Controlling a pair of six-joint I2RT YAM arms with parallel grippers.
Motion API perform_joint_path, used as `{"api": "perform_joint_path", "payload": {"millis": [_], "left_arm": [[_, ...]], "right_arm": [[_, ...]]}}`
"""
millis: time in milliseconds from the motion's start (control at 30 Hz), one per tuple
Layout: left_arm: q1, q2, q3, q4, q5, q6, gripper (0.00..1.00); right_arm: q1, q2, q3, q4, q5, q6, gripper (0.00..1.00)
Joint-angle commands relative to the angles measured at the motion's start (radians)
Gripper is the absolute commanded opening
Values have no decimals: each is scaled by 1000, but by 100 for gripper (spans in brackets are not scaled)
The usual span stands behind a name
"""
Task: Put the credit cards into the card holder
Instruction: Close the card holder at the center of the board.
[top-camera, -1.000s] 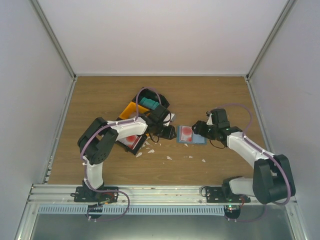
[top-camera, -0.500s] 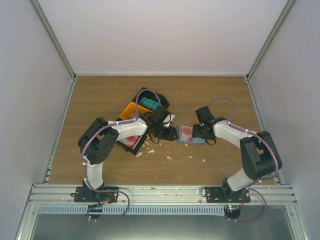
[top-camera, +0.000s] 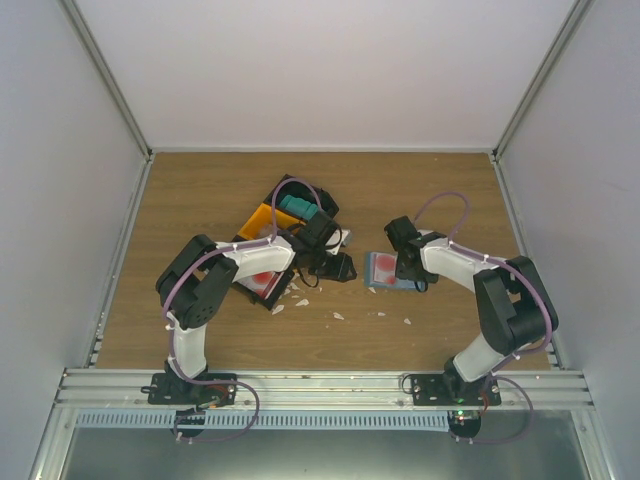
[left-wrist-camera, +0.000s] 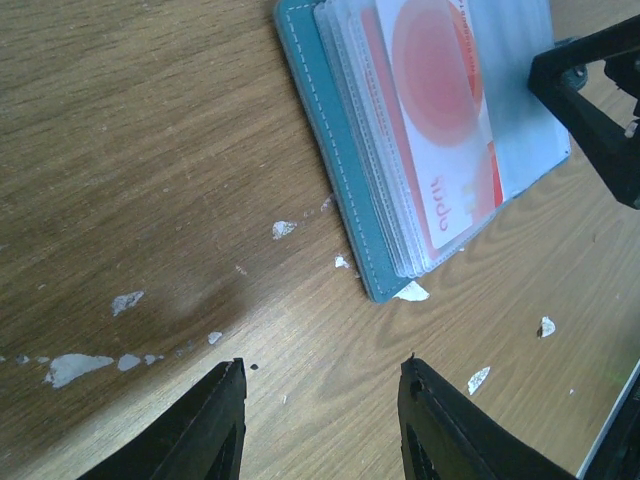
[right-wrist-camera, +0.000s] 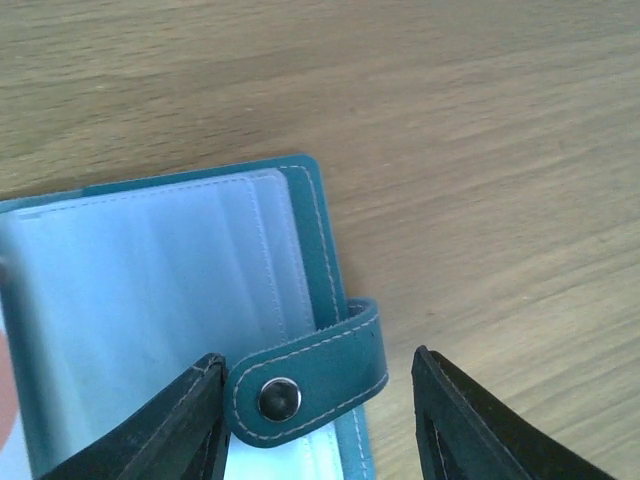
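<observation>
The slate-blue card holder (top-camera: 385, 281) lies open on the table between my two grippers. A white credit card with red marks (left-wrist-camera: 440, 120) rests on its clear sleeves (left-wrist-camera: 352, 120). My left gripper (left-wrist-camera: 322, 388) hovers open just off the card holder's (left-wrist-camera: 310, 110) left corner, nothing between its fingers. My right gripper (right-wrist-camera: 315, 368) is open over the card holder's (right-wrist-camera: 150, 290) right edge, with the snap tab (right-wrist-camera: 335, 365) lying between its fingers. Folded card holders and more credit cards sit in the bin: a teal stack (top-camera: 293, 205) and a red-marked stack (top-camera: 262, 282).
The black-and-orange bin (top-camera: 268, 218) stands under and behind my left arm. Small white scraps (top-camera: 338, 316) are scattered on the wood in front of the holder. My left gripper (top-camera: 346, 268) and right gripper (top-camera: 404, 266) are about a holder's width apart.
My right arm has swung left and its gripper has come down over the holder's right edge. The left arm has barely moved.
</observation>
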Motion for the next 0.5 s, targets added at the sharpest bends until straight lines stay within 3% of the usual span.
{"api": "perform_joint_path", "payload": {"millis": [0, 333, 467], "left_arm": [[-9, 7, -13, 38, 2, -2, 45], [-9, 7, -16, 38, 3, -5, 44], [-9, 7, -16, 38, 1, -4, 44]], "right_arm": [[8, -2, 15, -65, 104, 64, 47], [8, -4, -12, -53, 118, 71, 25], [7, 6, -19, -31, 120, 66, 20]]}}
